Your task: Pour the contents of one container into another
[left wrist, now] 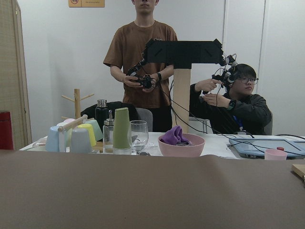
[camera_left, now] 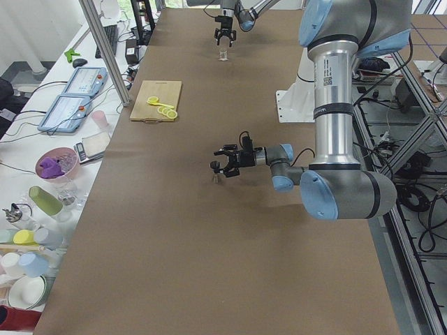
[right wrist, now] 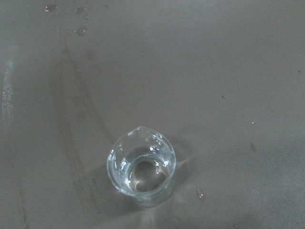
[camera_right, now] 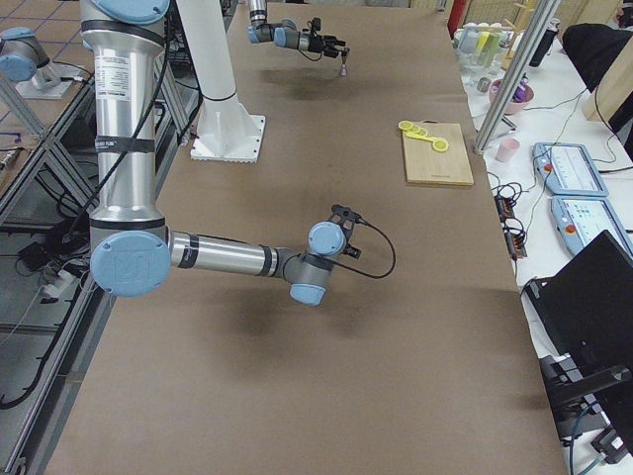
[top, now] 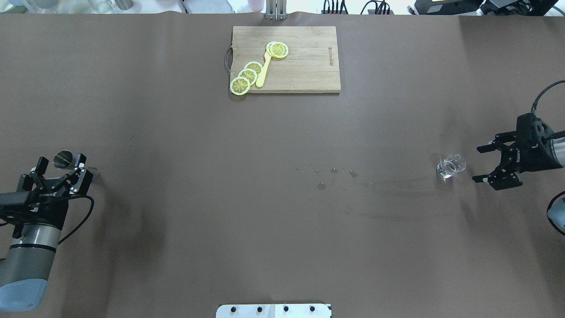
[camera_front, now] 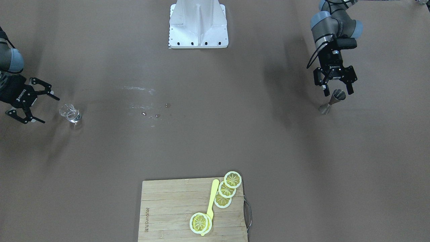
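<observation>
Clear glass cup [right wrist: 141, 166] stands upright on the tabletop [right wrist: 238, 71], seemingly with some clear liquid inside. Likely light, rigid, breakable and slick-walled, so grip across the mid wall, leaving the pouring lip free. Right tool [top: 485, 170] is spread wide, empty, just beside the cup, not touching. Left tool [camera_front: 337, 91] is also wide, empty, hovering at the steel jigger [camera_front: 332, 101] rim; contact unclear.

Overhead, the brown table [top: 176, 243] carries a wooden board [top: 304, 70] at twelve o'clock, glass cup [top: 451, 166] at three, jigger [top: 63, 159] at nine, droplets [top: 321, 186] near centre.
</observation>
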`<state>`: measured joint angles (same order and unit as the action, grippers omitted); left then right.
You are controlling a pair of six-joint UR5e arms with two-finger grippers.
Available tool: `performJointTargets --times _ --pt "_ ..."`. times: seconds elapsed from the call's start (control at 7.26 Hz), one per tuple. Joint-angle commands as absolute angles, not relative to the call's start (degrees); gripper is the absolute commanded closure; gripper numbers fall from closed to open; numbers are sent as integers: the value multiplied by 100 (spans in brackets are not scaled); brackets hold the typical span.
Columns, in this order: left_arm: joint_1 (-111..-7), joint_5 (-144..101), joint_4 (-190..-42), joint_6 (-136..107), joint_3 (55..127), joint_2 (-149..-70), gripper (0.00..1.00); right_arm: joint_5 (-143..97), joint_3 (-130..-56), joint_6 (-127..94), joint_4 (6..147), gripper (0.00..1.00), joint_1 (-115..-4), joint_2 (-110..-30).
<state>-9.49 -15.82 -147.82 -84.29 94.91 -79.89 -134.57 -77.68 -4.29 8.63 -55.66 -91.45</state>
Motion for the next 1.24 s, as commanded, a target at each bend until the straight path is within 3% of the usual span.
performJointTargets --times 0.0,0.28,1.1 --pt "-940 -1591 -14774 -8569 9221 -8129 3 -13237 -7761 -431 826 3 -5406 -9123" --pt "-932 -1591 -14757 -8718 9028 -8235 3 -13027 -7734 -466 757 3 -5248 -9079" --pt "-835 -1608 -14731 -8833 8772 -8376 3 -12630 -7524 -817 387 21 -4878 -8869"
